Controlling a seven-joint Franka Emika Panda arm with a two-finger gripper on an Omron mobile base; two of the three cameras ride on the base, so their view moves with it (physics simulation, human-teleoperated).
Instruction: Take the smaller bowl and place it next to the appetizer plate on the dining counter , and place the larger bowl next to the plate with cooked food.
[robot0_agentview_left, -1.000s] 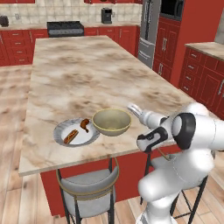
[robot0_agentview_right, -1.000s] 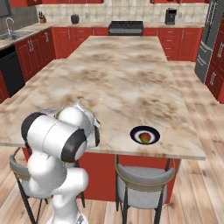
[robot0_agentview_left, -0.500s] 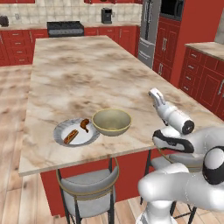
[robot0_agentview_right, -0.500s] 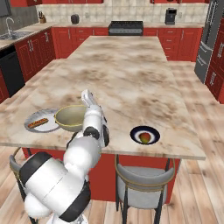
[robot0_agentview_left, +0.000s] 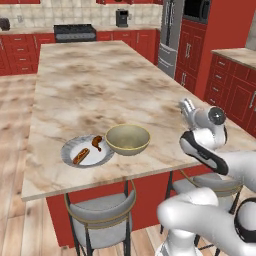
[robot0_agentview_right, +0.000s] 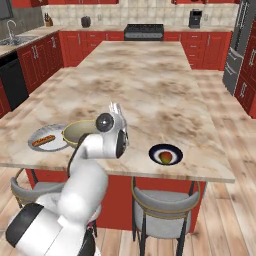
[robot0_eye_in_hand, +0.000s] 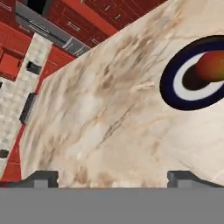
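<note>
The larger bowl (robot0_agentview_right: 75, 132) sits touching the plate with cooked food (robot0_agentview_right: 46, 138), appetizer plate (robot0_agentview_right: 166, 154) well apart

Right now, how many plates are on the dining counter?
2. The plate with cooked food sits near the front edge, touching the larger bowl; the appetizer plate sits farther right along that edge.

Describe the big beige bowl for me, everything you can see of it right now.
The beige bowl is wide and deep, olive-beige with a paler yellowish rim, and looks ceramic. It stands upright and empty on the marbled counter near the front edge above a stool. Its left side sits right against the white plate, possibly overlapping the rim. Nothing else touches it. In the right base view the robot's arm covers part of the bowl.
</note>
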